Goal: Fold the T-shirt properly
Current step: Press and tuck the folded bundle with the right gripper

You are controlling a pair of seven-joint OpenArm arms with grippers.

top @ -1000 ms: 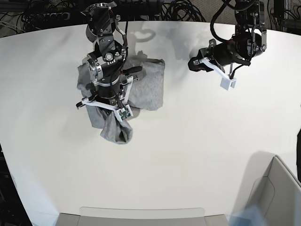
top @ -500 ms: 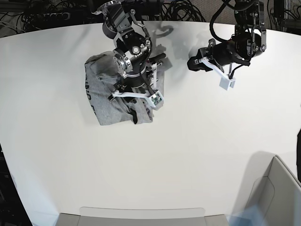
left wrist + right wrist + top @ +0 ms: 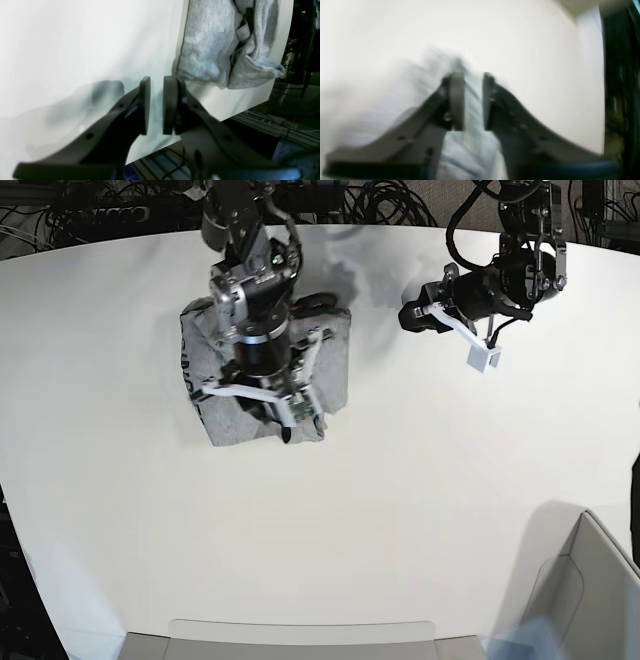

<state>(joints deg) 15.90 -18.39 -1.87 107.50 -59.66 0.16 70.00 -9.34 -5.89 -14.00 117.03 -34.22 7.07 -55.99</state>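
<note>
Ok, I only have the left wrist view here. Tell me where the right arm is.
Observer: In the base view the right gripper is above the T-shirt, at its near edge.
Operator: Report whether it has cloth.
Observer: Cannot tell. The right wrist view is blurred; the jaws stand a little apart with grey cloth behind the gap.
Operator: Describe the side of the shirt I can't see.
Observer: Black lettering shows along the shirt's edge on the base view's left.
</note>
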